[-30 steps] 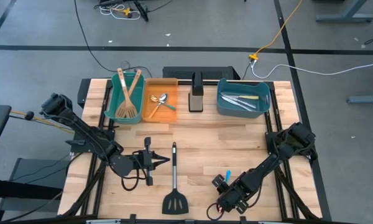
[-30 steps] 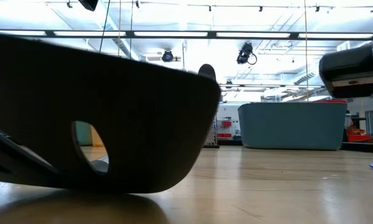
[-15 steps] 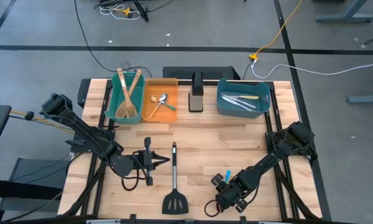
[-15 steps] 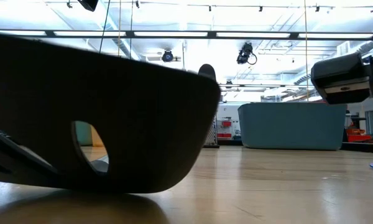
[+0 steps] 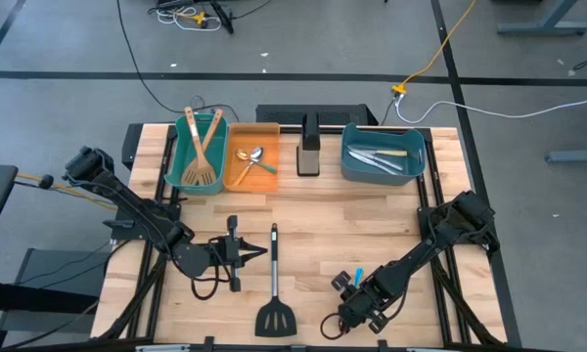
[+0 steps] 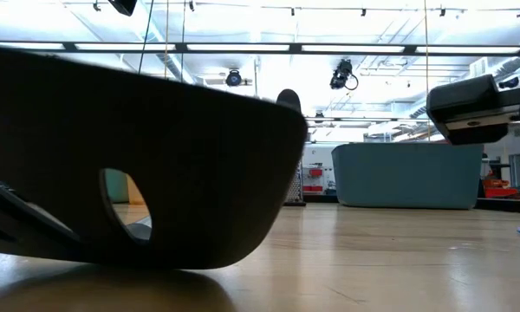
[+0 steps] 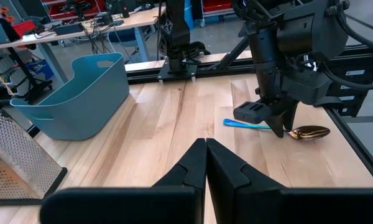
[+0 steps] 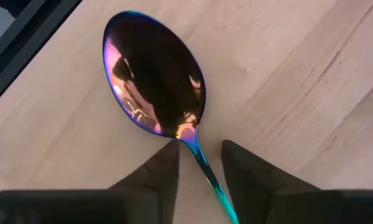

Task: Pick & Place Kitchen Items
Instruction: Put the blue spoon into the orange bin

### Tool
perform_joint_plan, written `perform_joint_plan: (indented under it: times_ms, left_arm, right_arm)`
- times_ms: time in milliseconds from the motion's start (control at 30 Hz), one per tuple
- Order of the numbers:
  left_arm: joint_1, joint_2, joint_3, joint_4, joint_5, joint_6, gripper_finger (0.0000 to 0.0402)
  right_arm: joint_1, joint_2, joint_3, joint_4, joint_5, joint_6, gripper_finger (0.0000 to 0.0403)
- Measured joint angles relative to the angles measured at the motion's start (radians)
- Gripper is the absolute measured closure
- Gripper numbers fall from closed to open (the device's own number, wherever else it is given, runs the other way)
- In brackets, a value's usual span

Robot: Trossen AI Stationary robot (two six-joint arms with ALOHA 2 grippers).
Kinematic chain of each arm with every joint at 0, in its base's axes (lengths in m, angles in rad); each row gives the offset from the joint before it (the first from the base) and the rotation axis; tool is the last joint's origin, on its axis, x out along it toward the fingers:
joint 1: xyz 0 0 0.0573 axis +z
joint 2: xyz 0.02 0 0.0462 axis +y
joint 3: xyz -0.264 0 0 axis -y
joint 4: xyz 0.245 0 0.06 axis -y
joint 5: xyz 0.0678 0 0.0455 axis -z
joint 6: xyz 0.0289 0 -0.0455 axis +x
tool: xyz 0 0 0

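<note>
A spoon with an iridescent bowl [image 8: 154, 81] and a blue handle [image 5: 358, 276] lies flat on the wood near the table's front right. My right gripper [image 8: 199, 163] points steeply down over it. It is open, with one finger on each side of the spoon's neck and a gap on each side. The left wrist view shows it [image 7: 267, 122] above the spoon [image 7: 308, 132]. A black slotted turner [image 5: 274, 284] lies flat at front centre. My left gripper [image 5: 259, 252] hovers shut just left of the turner's handle.
Along the far edge stand a teal bin [image 5: 201, 152] with wooden spatulas, an orange bin [image 5: 252, 156] with spoons, a grater [image 5: 309, 147] and a blue bin [image 5: 383, 154] with knives. The turner's blade [image 6: 156, 156] blocks much of the left half of the low view.
My right gripper has edged a little toward the table's left edge above the spoon. The spoon and the turner have stayed where they were.
</note>
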Motion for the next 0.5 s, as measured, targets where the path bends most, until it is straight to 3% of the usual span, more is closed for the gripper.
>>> perform_joint_plan:
  times_ms: [233,500]
  left_arm:
    - [0.0,0.0,0.0,0.0,0.0,0.0,0.0388]
    - [0.0,0.0,0.0,0.0,0.0,0.0,0.0388]
  right_arm:
    - [-0.001,0.002,0.001,-0.011,-0.002,0.004,0.038]
    - [-0.002,0.002,0.001,-0.018,-0.002,0.003,0.0388]
